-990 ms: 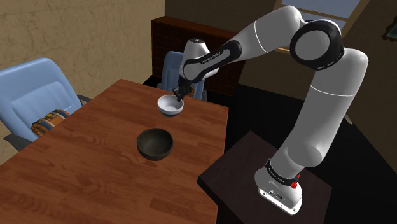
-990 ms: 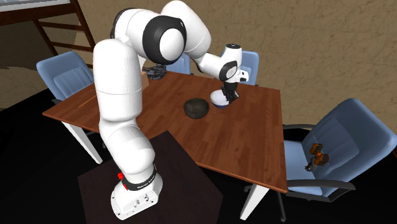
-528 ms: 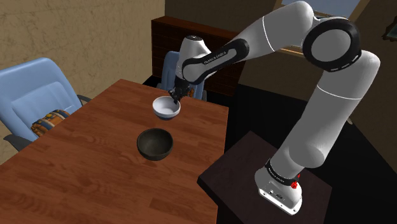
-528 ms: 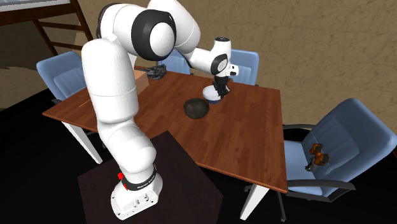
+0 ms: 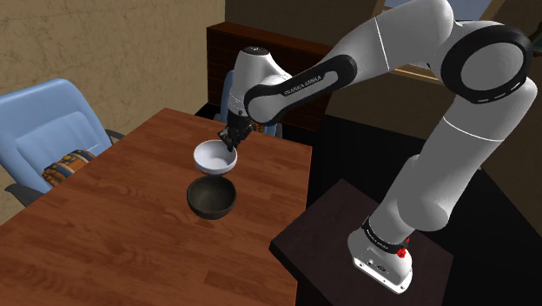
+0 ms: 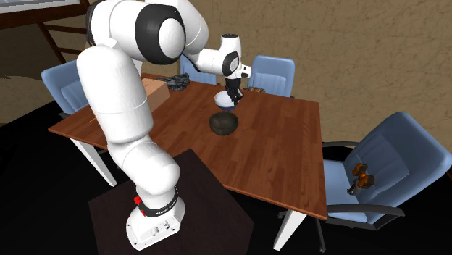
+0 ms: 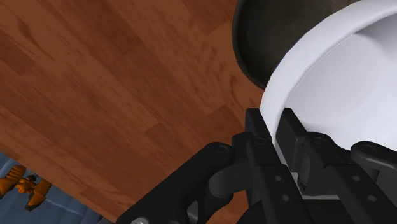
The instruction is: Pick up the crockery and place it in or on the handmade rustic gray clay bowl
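One white bowl [image 5: 215, 157] [image 6: 226, 100] [image 7: 343, 83] hung off the table, tilted, its rim pinched between the black gripper's [image 5: 230, 139] [image 6: 233, 96] [image 7: 278, 130] two fingers, one inside the wall and one outside. It sat just above the far rim of the dark gray clay bowl [image 5: 211, 196] [image 6: 224, 123] [image 7: 267, 38]; contact between the two could not be judged. In the wrist view the white bowl covered most of the clay bowl, leaving an arc of dark rim.

Clay bowl stood upright on the wooden table [image 5: 113, 217] [image 6: 275, 152] [image 7: 114, 83]. White lettering [image 5: 304, 84] ran along the forearm's dark band, and a band near the arm's base [image 5: 380, 236] carried small print; neither was legible.

Blue chairs stood around the table. One seat [image 5: 43, 122] held an orange-and-dark object [image 5: 69, 165] [image 6: 360, 176] [image 7: 25, 181], not identifiable. The arm hid part of a brown box [image 6: 152, 93] on the table's far side. The dark stand [image 5: 330, 226] was cut off at the frame's lower edge.
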`<state>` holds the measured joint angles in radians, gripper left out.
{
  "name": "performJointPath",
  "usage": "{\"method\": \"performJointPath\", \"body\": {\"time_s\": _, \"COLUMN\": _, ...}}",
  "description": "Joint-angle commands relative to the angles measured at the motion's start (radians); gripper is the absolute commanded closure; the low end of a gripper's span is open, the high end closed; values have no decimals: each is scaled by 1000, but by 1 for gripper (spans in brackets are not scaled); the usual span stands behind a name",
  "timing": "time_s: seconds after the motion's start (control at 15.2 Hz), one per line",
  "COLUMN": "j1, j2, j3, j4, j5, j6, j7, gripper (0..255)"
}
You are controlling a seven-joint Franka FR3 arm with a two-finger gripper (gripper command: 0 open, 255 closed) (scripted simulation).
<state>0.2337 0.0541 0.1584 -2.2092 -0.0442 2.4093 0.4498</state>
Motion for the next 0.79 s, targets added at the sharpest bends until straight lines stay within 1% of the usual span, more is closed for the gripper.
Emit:
{"method": "performJointPath", "body": {"time_s": 0.0, "j1": 23, "j2": -7, "j3": 20, "j4": 6, "j5": -9, "j6": -15, "j7": 50, "gripper": 255}}
{"method": "performJointPath", "body": {"time_s": 0.73, "j1": 26, "j2": 87, "j3": 14, "j4": -42, "j5": -45, "j6": 126, "j7": 78, "gripper": 255}}
